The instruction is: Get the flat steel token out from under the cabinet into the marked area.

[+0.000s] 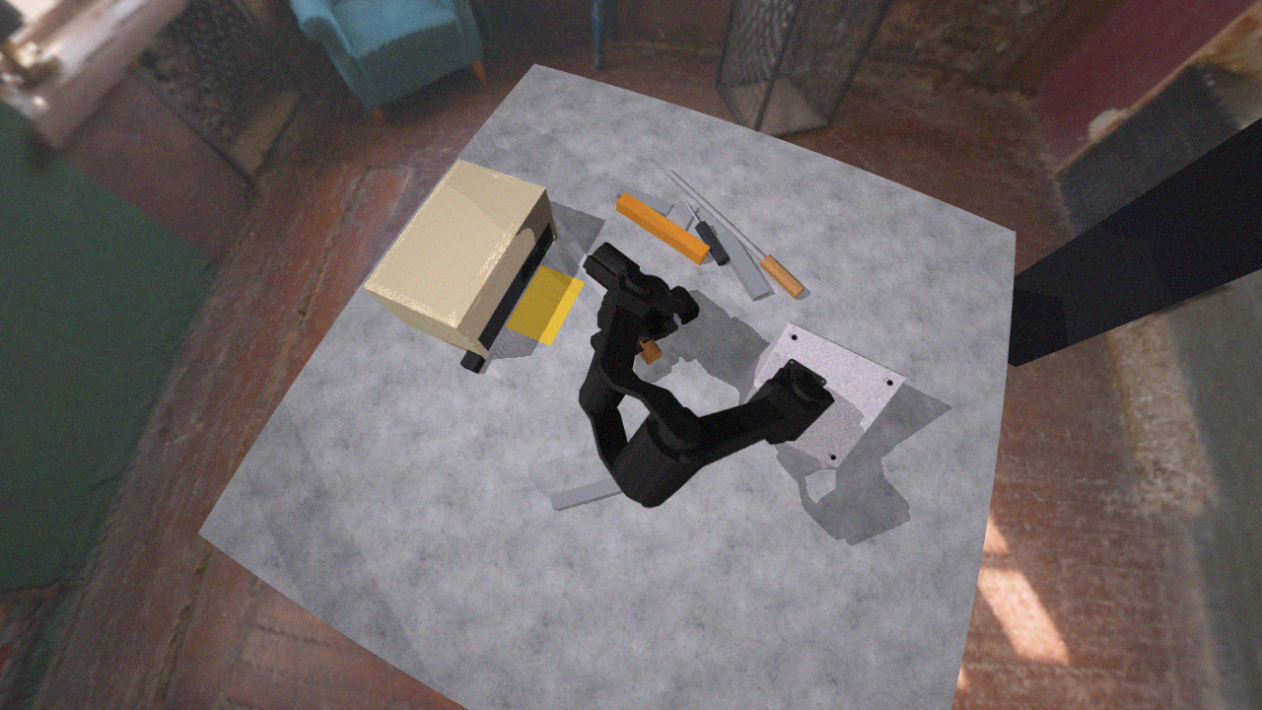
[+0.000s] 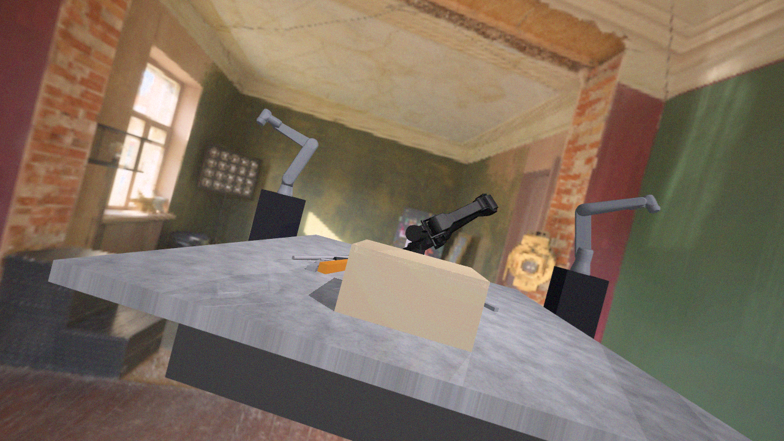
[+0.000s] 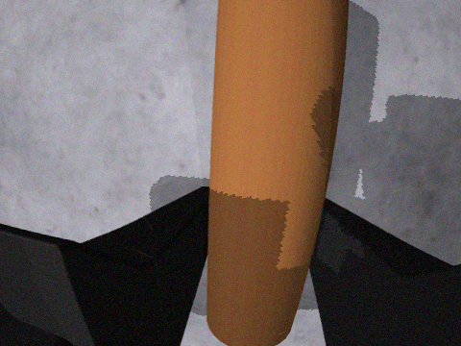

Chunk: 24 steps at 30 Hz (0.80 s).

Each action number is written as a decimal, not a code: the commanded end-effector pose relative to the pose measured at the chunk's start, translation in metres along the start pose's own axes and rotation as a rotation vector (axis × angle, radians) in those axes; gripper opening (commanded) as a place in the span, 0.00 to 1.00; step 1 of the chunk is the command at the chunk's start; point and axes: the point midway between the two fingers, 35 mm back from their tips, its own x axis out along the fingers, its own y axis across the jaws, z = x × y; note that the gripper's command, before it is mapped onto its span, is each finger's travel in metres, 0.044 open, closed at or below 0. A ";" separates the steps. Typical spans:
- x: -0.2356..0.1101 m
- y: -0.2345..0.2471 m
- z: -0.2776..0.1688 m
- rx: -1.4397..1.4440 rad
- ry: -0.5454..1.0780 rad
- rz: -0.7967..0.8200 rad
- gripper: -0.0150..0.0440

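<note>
My gripper [image 1: 647,340] [image 3: 260,204] is shut on the round orange handle [image 1: 651,352] [image 3: 276,135] of a tool and holds it above the table, to the right of the yellow marked area [image 1: 545,304]. The rest of the tool is hidden by the arm. The beige cabinet [image 1: 458,251] [image 2: 411,290] stands at the left, with its dark slotted front facing the marked area. I cannot see the steel token in any view. In the exterior view my gripper [image 2: 418,236] shows just behind the cabinet's top edge.
Loose tools lie at the back: an orange bar [image 1: 662,228] [image 2: 332,266], a black-handled tool [image 1: 711,243], a grey bar [image 1: 749,273] and a thin rod with an orange handle [image 1: 782,275]. Another grey bar [image 1: 582,496] lies by the arm's elbow. The arm's base plate [image 1: 851,371] is at the right.
</note>
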 end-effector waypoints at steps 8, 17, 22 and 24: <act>-0.001 -0.012 0.008 0.002 -0.005 -0.002 0.25; -0.001 -0.021 0.012 0.002 -0.005 -0.003 0.25; -0.001 -0.027 0.014 0.002 -0.005 -0.003 0.25; -0.001 -0.029 0.015 0.002 -0.005 -0.003 0.25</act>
